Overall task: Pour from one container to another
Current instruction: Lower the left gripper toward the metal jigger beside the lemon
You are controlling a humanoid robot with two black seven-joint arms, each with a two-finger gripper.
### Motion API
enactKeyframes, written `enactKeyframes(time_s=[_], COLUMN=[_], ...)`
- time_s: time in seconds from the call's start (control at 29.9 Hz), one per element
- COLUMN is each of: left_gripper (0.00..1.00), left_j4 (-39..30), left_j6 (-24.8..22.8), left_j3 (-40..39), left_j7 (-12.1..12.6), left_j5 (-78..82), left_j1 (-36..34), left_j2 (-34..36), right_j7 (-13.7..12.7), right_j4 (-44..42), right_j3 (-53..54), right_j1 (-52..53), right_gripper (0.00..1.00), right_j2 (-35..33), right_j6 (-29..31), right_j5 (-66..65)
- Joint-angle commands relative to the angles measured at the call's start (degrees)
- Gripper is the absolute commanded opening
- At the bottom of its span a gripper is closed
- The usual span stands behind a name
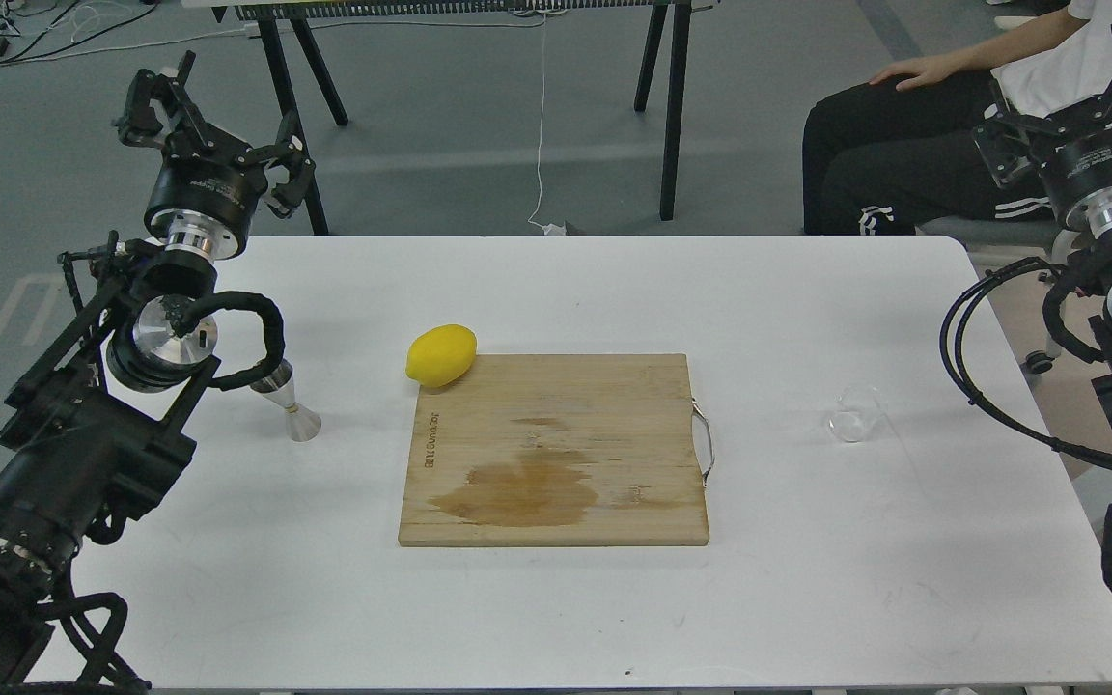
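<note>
The left gripper (213,116) is raised beyond the far left corner of the white rectangular table (807,598), its two black fingers spread wide apart with nothing between them. Nearer the camera than this gripper, below the arm's silver wrist joint and partly hidden by a loop of black cable, stands one small shiny steel double-cone jigger (288,403), upright on the tabletop, its upper cone tucked behind the cable and its lower cone resting on the surface. It is apart from the fingers, untouched.

Further out from the left gripper, toward the table's middle, lies one yellow oval lemon (440,355), just touching the far left corner of one rectangular pale wooden cutting board (604,405). The board has a thin metal handle on the edge turned away from the left gripper, and a dark wet-looking stain on its near half.

The right gripper (1072,97) is held up beyond the table's far right corner, its fingers also splayed wide and empty. Nearer the camera than it, and inward toward the board, stands one small clear glass cup (853,415), nearly see-through, on the bare tabletop, well apart from both the board and the gripper.

Behind the right gripper a seated person (903,145) in black trousers rests one hand on a knee.
</note>
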Motion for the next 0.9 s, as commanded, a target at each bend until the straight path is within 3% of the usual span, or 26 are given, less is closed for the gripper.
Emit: enactKeyframes(time_s=[0.0,0.3,0.43,0.6,0.73,0.87], left_gripper=[1.0,1.0,1.0,0.99,0.99,0.99], left_j4=[-0.17,-6.05,-13.95,-28.98,-40.05,-44.91], left_j6=[0.1,-1.04,-7.8,-1.85,1.41,7.2], left_j3=[-0.01,-0.01,0.17,2.63,3.33,3.25], left_j7=[-0.23,-0.05,-0.66,-3.47,-3.65,-4.27], left_j5=[0.01,-0.34,1.93,21.68,34.43,47.08], left_j1=[-0.05,3.55,9.26,16.55,24.46,30.7], left_j2=[0.03,3.88,9.77,19.43,25.15,29.11], right_j7=[0.01,0.36,0.36,0.62,0.8,0.8], right_j4=[-1.02,-0.76,-0.67,-0.15,3.01,5.39], right_j3=[-0.08,0.01,0.27,0.8,0.98,1.06], right_j1=[1.07,0.38,-1.03,-2.96,-4.63,-5.34], right_gripper=[1.0,1.0,1.0,1.0,1.0,1.0], right_j2=[0.08,1.22,0.78,1.22,1.31,1.22], right_j6=[0.0,0.0,0.0,0.0,0.0,0.0], right_j5=[-0.08,0.09,0.27,0.27,0.27,0.27])
